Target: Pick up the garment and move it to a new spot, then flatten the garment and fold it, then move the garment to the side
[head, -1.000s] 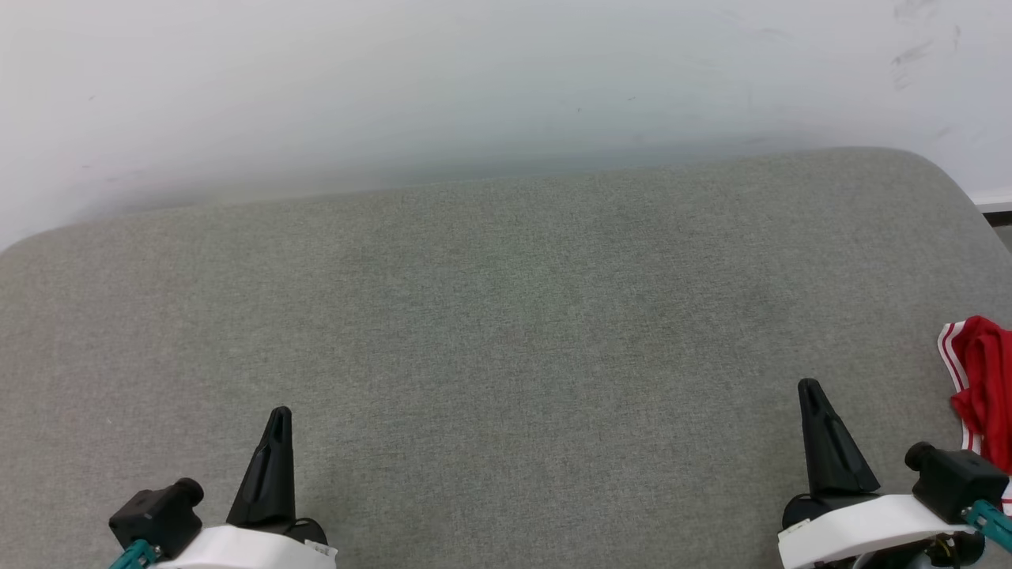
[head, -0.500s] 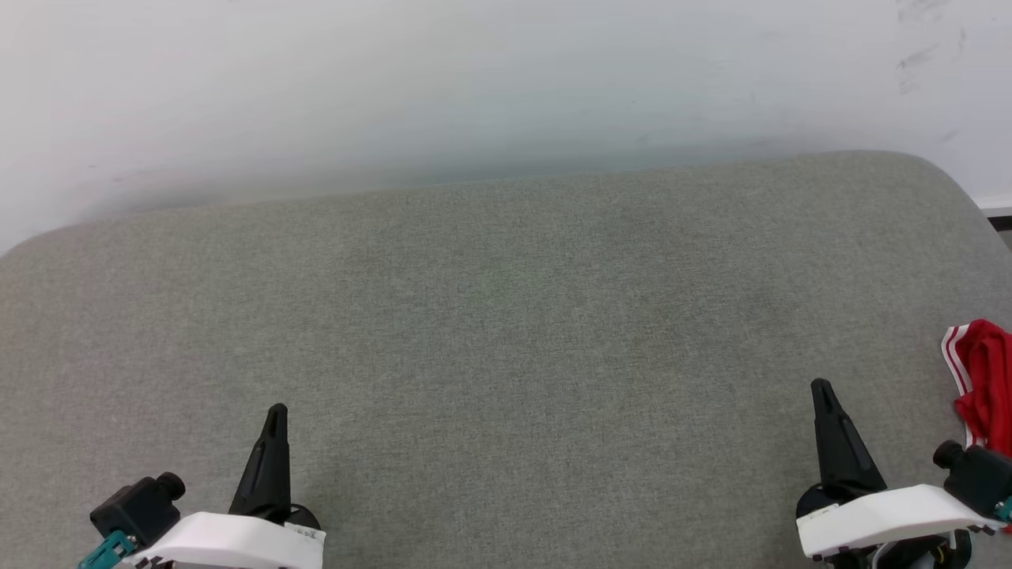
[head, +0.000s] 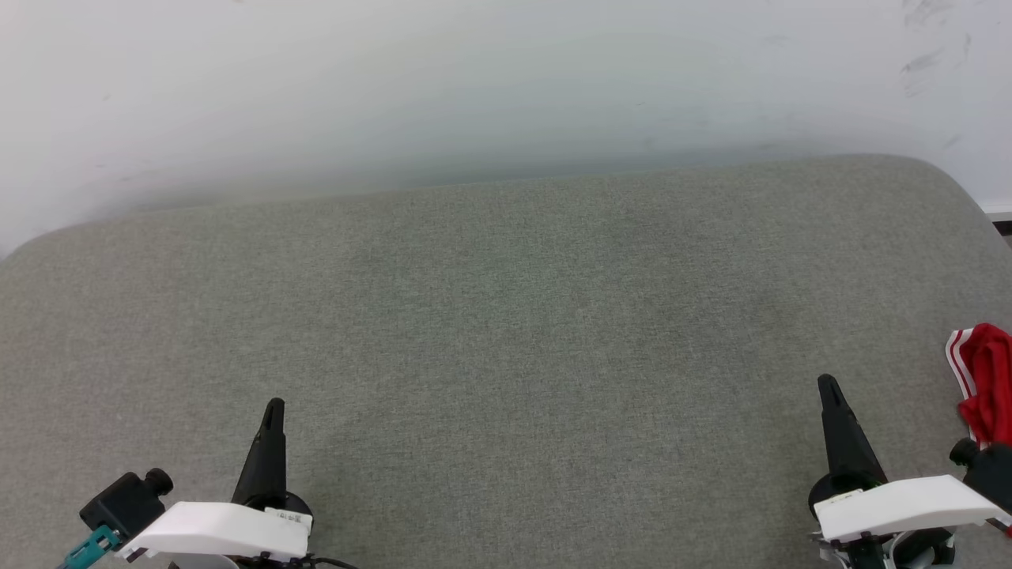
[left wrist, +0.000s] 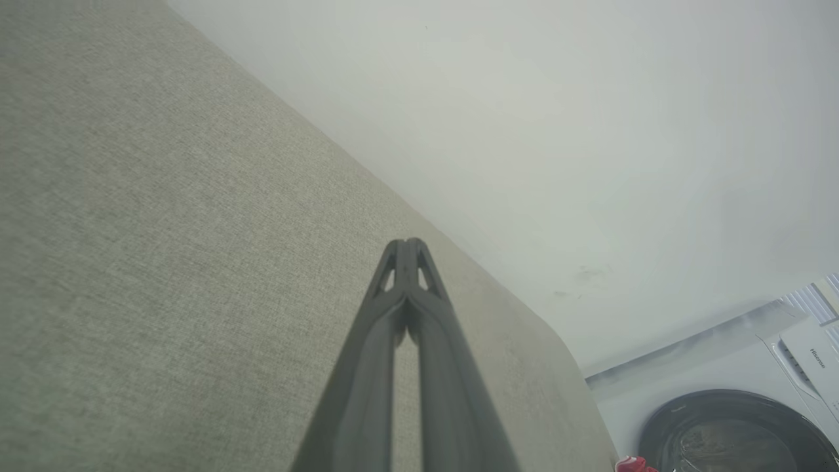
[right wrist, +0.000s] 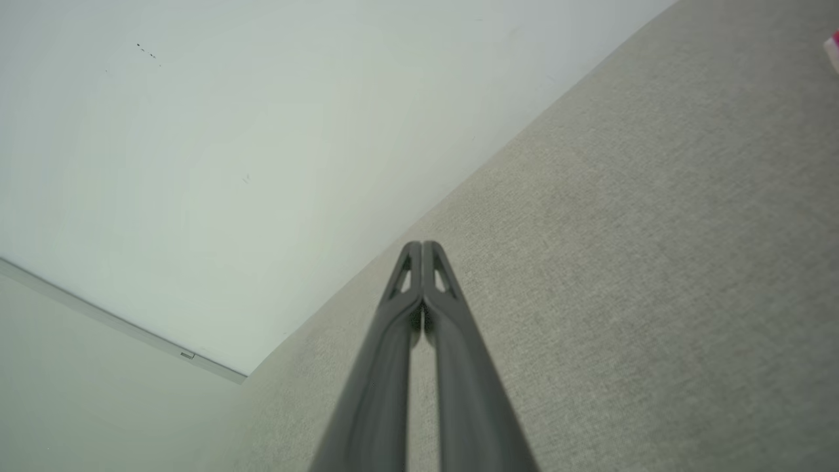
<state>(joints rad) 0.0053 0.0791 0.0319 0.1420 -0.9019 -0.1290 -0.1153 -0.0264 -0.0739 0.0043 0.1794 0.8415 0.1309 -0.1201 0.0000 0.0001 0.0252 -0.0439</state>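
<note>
Fingers (left wrist: 367, 367) of the left gripper (head: 273, 405) and right gripper (head: 827, 382) stay pinched shut, empty, as the head view merely shifts, leaving the garment (head: 987, 379) bunched at right, unheld.

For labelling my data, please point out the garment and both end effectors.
garment (head: 990, 381): head view, red fabric beside the striped seam
left end effector (head: 274, 406): head view, shut fingertips
right end effector (head: 827, 382): head view, shut fingertips

A broad pad of grey-green woven fabric (head: 506, 316) with rounded corners spans the lower two thirds of the head view. Behind it a plain white wall (head: 474, 79), evenly lit, carries faint dark scuff marks (head: 917, 59) at upper right. A white washing machine (left wrist: 727, 429) with a dark round door sits at the lower right of the left wrist view.
</note>
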